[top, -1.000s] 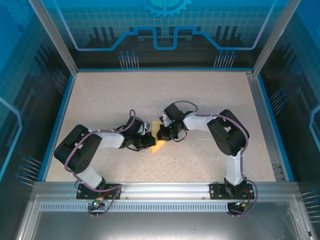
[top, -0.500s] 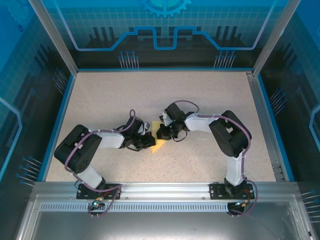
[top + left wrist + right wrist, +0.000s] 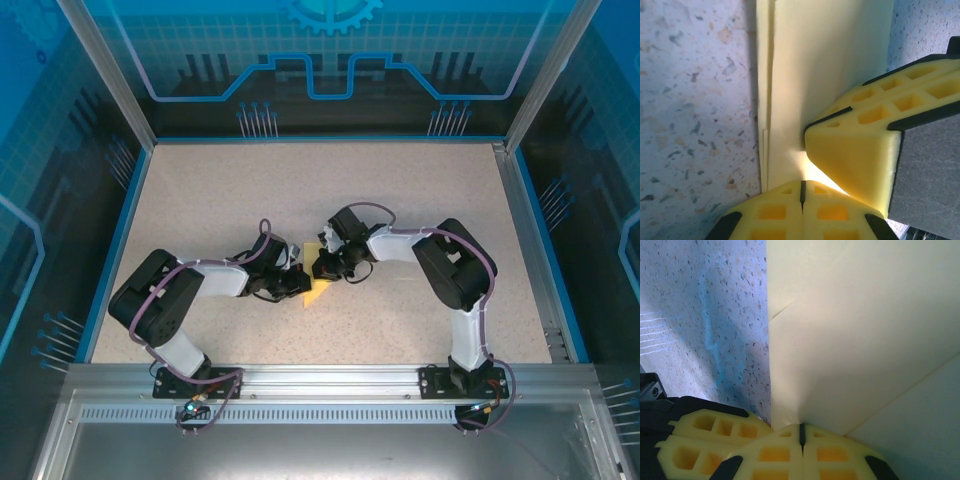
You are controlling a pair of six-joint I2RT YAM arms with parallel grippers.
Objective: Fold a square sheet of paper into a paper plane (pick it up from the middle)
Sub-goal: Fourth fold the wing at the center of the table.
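The square sheet of paper (image 3: pixel 319 291) lies folded into several layers near the middle of the speckled bench (image 3: pixel 400 200), between the two arms, whose tips meet over it. From above, only a yellow corner shows below the wrists, and a sliver of yellow behind them.

The left gripper (image 3: pixel 298 285) reaches in from the left. In the left wrist view its jaws are pressed together, the seam between the yellow pads closed, and its tip (image 3: pixel 802 192) is set down on the paper (image 3: pixel 830 60) close to the long edge, where stacked layers show as thin parallel lines. The right gripper (image 3: pixel 855 150) sits just beside it, its tip also on the sheet.

The right gripper (image 3: pixel 332 270) comes in from the right. In the right wrist view its jaws (image 3: pixel 801 432) are likewise pressed together with nothing between them, the tip down at the paper's straight edge. The paper (image 3: pixel 855 330) lies flat there, with a diagonal fold line at the lower right and a short crease near the edge. The left gripper's pads (image 3: pixel 705 435) lie just beside it on the bench.
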